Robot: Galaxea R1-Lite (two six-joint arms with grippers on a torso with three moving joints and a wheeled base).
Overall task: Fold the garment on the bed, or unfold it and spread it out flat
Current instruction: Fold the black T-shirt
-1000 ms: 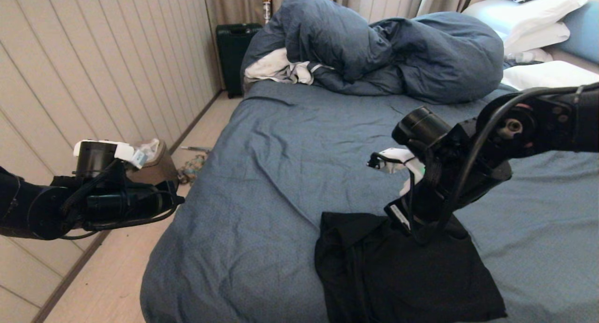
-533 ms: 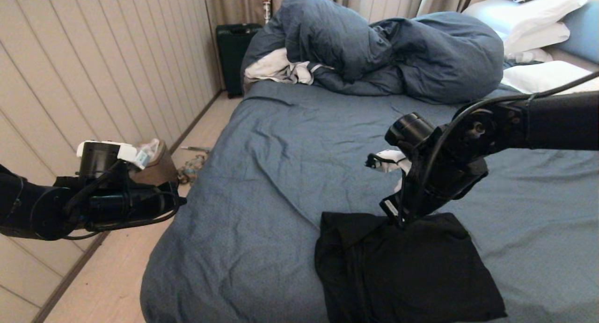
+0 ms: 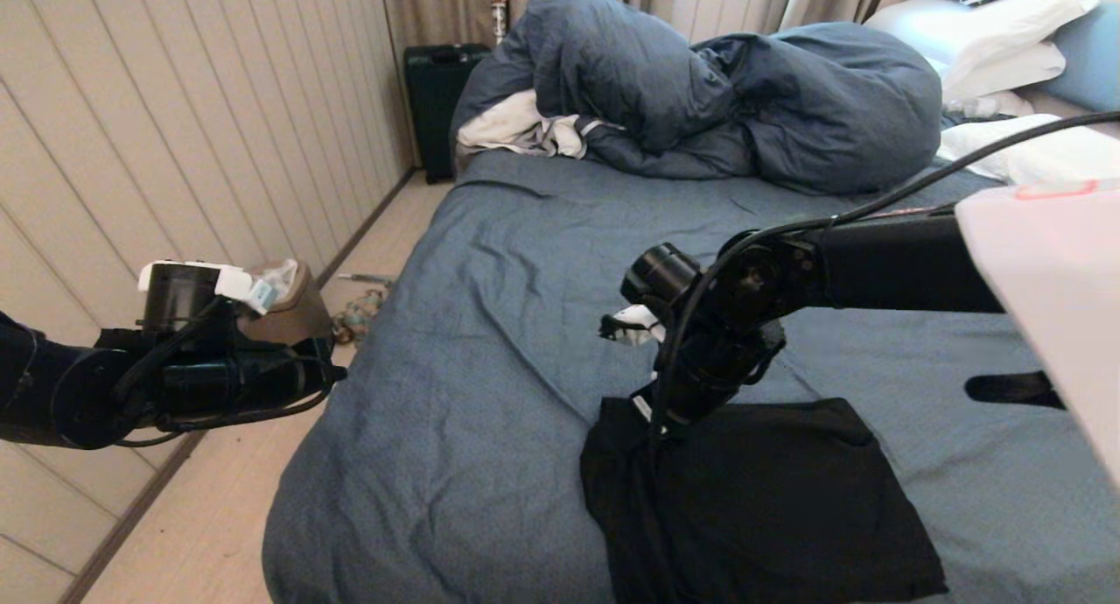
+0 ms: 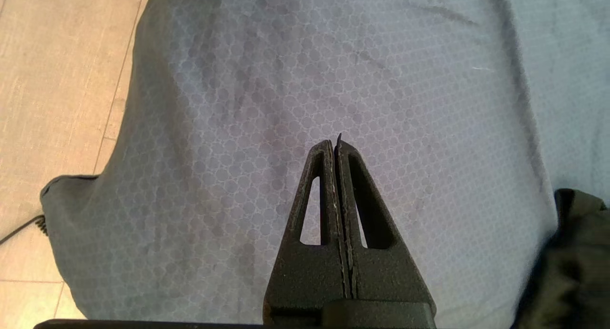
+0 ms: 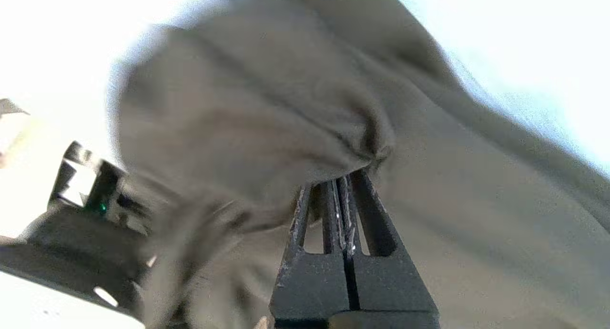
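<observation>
The garment (image 3: 761, 499), a black T-shirt, lies folded near the front edge of the bed (image 3: 525, 263), its print hidden. My right gripper (image 3: 652, 416) is at the garment's far left corner, shut on a fold of the fabric. The right wrist view shows cloth (image 5: 286, 105) bunched over the right gripper (image 5: 339, 179), whose jaws are pressed together. My left gripper (image 3: 337, 372) hangs off the bed's left side over the floor, shut and empty. In the left wrist view this gripper (image 4: 335, 143) is above the sheet (image 4: 333, 81), with the garment's edge (image 4: 572, 262) off to one side.
A puffy slate-blue duvet (image 3: 700, 87) is heaped at the back with a white-grey cloth (image 3: 516, 127) beside it. White pillows (image 3: 989, 26) lie at the back right. A black suitcase (image 3: 437, 96) stands by the wall. A brown box (image 3: 289, 311) sits on the floor at left.
My right arm has swung left across the garment, carrying the gripped fabric toward its left side. The garment's left edge has shifted slightly. The left arm stayed put.
</observation>
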